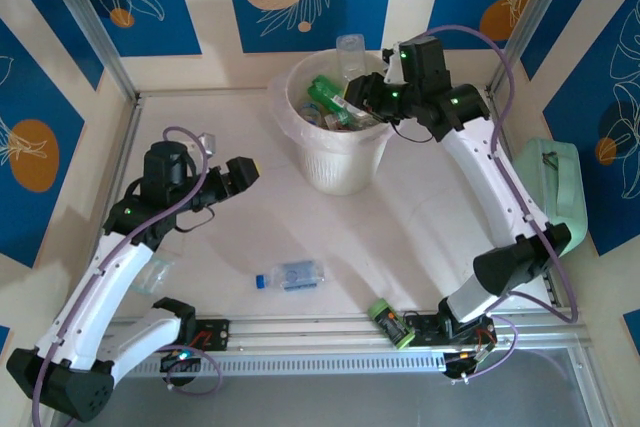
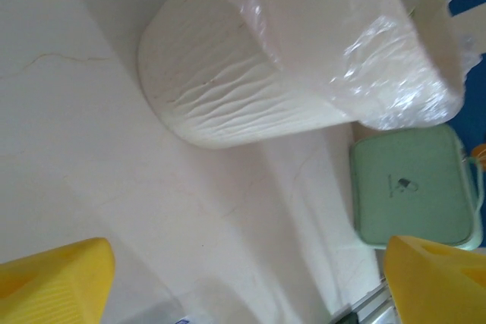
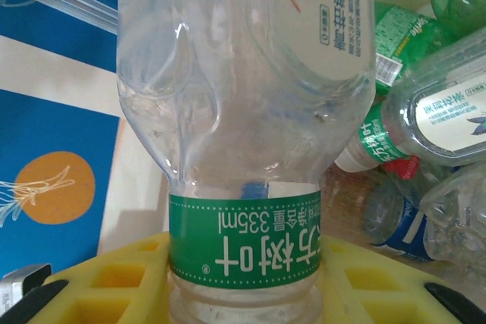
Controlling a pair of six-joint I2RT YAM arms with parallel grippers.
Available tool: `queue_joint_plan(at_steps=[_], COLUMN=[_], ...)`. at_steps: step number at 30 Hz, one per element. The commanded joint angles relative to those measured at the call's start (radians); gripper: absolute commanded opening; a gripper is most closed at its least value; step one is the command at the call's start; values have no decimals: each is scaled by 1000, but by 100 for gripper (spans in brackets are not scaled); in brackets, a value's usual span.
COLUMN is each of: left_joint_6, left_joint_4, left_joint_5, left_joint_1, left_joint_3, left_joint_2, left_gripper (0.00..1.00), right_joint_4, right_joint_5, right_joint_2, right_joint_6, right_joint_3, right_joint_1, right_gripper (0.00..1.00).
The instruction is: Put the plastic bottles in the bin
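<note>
The jaws of the right arm (image 1: pixel 482 165) sit over the large round cream-white plastic bin (image 1: pixel 338 162) at the upper centre of the top view. They are closed on a clear plastic bottle with a green label band (image 3: pixel 243 104), gripped near its neck. Its cap end is hidden below the yellow fingers (image 3: pixel 121 282), and its upper part is cut off by the top edge of the right wrist view. Behind it, at the right of that view, a heap of clear and green bottles (image 3: pixel 425 119) lies inside the bin, with several only partly visible. The jaws of the left arm (image 1: pixel 100 287) stand wide with nothing between them, high over the white counter (image 1: pixel 250 237) to the left of the bin. Only the tips of its yellow fingers (image 2: pixel 57 282) show, in the bottom corners of the left wrist view. A clear bottle with a blue cap (image 1: pixel 290 275) lies on the counter at the lower centre. A green bottle (image 1: pixel 392 323) lies by the right arm's base. A crumpled clear shape (image 1: pixel 157 273) beside the left arm is too faint to identify. A mint-green rounded case (image 1: pixel 552 187) sits at the right edge.
</note>
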Motion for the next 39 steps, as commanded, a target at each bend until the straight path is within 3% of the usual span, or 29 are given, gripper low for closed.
queue_joint_plan(at_steps=[1, 5, 8, 11, 13, 21, 31, 39], left_joint_6=[83, 107, 109, 118, 134, 234, 425, 549], left_joint_4=[-61, -84, -75, -73, -80, -128, -224, -297], left_joint_5=[-13, -29, -33, -51, -73, -163, -262, -353], left_joint_1=[-22, -46, -57, -81, -105, -267, -564, -701], left_joint_3=[-28, -51, -71, -80, -82, -62, 5, 76], left_joint_2=[-8, 4, 4, 12, 17, 75, 334, 503], left_gripper=[88, 85, 86, 89, 91, 96, 98, 100], right_joint_4=[-12, -74, -105, -179, -190, -168, -119, -120], right_joint_5=[-38, -45, -50, 24, 46, 84, 106, 92], right_joint_2=[9, 60, 99, 151, 159, 47, -276, -446], right_joint_6=[-65, -164, -201, -226, -221, -184, -91, -51], right_joint_3=[54, 132, 187, 273, 282, 189, -81, -267], right_joint_1=[0, 0, 17, 40, 43, 47, 54, 37], right_gripper=[28, 32, 43, 59, 64, 66, 67, 70])
